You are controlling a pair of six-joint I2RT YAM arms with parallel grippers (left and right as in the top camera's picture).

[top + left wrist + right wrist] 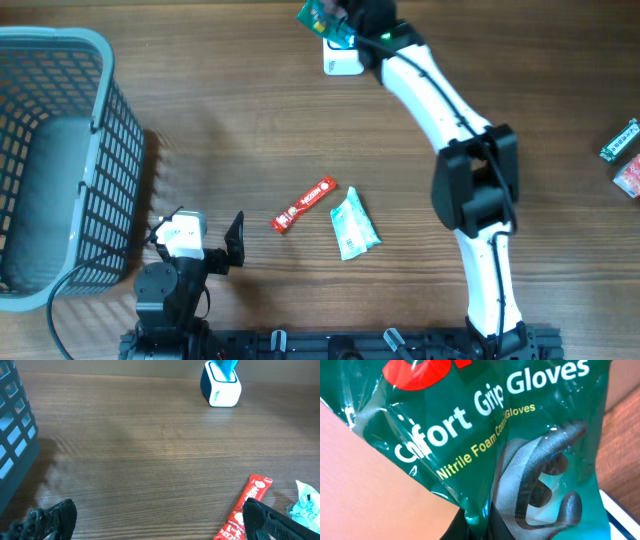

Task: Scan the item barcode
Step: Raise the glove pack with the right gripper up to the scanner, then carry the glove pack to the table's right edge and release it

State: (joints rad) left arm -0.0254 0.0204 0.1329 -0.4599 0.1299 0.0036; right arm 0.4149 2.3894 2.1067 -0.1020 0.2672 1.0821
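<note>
A brown wood-grain table fills the overhead view. At the far left stands one grey-blue mesh basket; only its grey floor shows inside. The left gripper sits near the front edge beside the basket, jaws spread wide and holding nothing. Mid-table lie a red stick packet and, just to its right, a pale teal packet. Two more lie at the right edge, a green-and-white packet and a pink packet, both partly cropped. At the far centre the right gripper is clamped on the green glove pack, held just above the one white scanner. That makes five packets.

The left wrist view adds the scanner from the side, the pack's lower edge at its top, plus the basket wall, red stick packet and pale teal packet.

The right wrist view alone shows the glove pack close, its print reading "Grip Gloves" and "Nitrile Foam", pinched at the bottom by the right gripper.
</note>
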